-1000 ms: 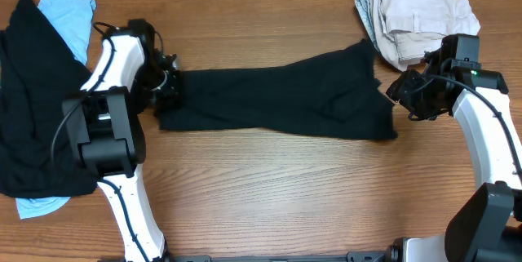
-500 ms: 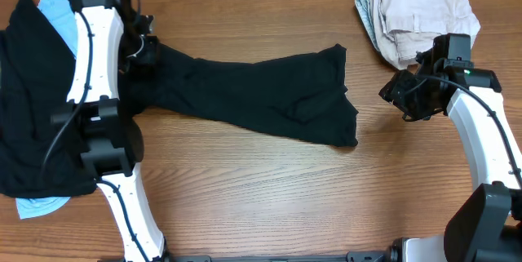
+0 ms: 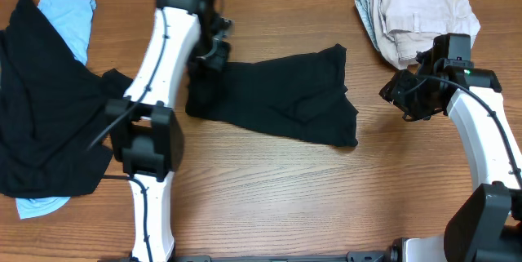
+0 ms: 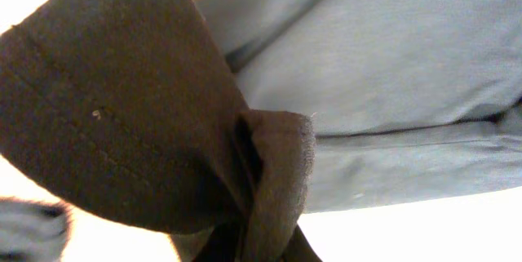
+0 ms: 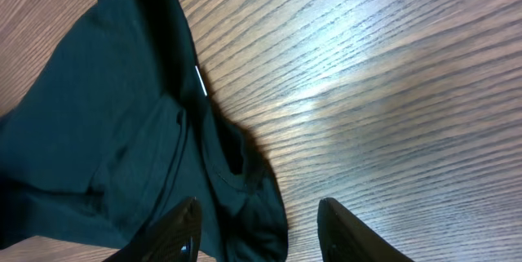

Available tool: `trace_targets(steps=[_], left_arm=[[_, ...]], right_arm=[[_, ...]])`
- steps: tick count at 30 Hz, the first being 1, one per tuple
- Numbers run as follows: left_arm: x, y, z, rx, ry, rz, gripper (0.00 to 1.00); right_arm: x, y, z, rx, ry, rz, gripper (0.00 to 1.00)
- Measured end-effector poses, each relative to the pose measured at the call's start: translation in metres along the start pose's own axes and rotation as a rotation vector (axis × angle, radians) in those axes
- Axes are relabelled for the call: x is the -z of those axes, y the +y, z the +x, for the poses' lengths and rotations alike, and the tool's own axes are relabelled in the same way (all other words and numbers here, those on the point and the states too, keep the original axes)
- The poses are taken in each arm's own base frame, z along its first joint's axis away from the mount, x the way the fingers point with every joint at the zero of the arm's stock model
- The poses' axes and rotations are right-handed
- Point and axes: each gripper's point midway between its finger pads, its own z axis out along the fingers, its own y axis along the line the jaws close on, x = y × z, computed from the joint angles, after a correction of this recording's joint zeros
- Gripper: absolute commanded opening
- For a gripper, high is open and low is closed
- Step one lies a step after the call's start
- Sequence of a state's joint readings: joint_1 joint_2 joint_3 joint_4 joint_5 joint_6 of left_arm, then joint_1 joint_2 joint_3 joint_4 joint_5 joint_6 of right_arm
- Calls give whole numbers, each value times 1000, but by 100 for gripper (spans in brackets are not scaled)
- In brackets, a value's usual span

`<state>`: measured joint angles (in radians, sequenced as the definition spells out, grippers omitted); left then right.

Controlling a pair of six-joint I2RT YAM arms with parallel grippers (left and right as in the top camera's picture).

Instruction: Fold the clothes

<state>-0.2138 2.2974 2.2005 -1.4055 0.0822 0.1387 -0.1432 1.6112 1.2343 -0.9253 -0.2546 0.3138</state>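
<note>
Beige pile [image 3: 424, 9] and black heap [image 3: 41, 115] flank black garment [image 3: 285, 91].

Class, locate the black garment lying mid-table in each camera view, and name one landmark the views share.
Overhead: garment mid-table, its left end at the left gripper.
Left wrist: garment bunched close, filling left and centre.
Right wrist: garment in the left half, before the right gripper.
Landmark: wooden table, in overhead and right wrist; washed out in left wrist.
</note>
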Motion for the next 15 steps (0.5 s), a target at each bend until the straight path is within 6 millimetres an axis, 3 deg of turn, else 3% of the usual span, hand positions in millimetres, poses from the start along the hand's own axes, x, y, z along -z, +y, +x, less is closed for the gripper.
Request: trace_targets(steps=[6,13,15], left_arm=[[-18,-40,-4,-88,3,10,16],[-25,-59,-10,-123,-19,12,15],[-25,-61,-17,-109,-46,16,19]], right_arm=[[-1,-1,0,0,-1,4,49],[-7,-6,7,-5,16,15,49],[-7,-6,6,-5,15,14,50]])
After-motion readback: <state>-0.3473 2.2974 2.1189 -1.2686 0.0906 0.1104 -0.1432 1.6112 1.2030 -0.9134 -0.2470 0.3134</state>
